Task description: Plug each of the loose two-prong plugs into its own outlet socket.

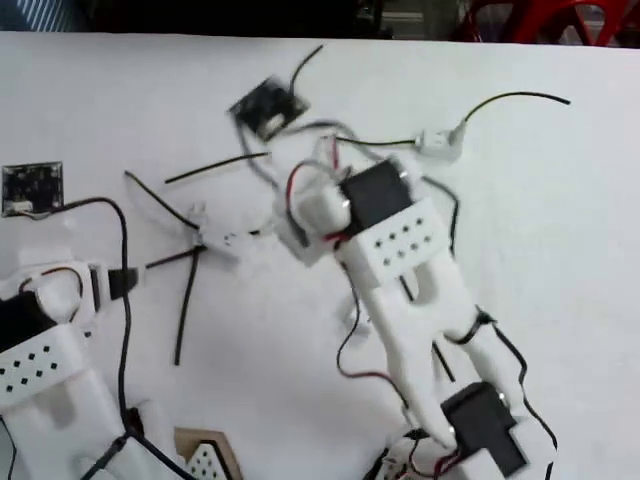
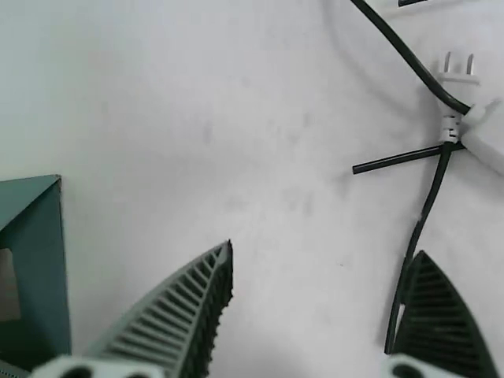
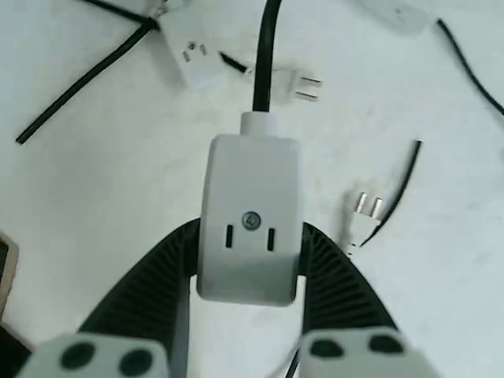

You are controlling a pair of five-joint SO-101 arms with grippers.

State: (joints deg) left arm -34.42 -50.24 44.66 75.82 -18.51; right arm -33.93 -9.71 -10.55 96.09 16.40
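Note:
My right gripper is shut on a white outlet socket with two slots and a black cable running away from it. Beyond it lies a second white socket with a two-prong plug beside it, apart. Another loose two-prong plug on a black cable lies beside the held socket. In the high view the right arm stretches to the table's middle. My left gripper stands open over bare table, with a white two-prong plug and its black cable farther off.
A third white socket with a cable lies at the back right. My right wrist's camera board shows above the table, a small circuit board at the far left. A green box stands beside the left gripper. Loose black cables cross the table's middle.

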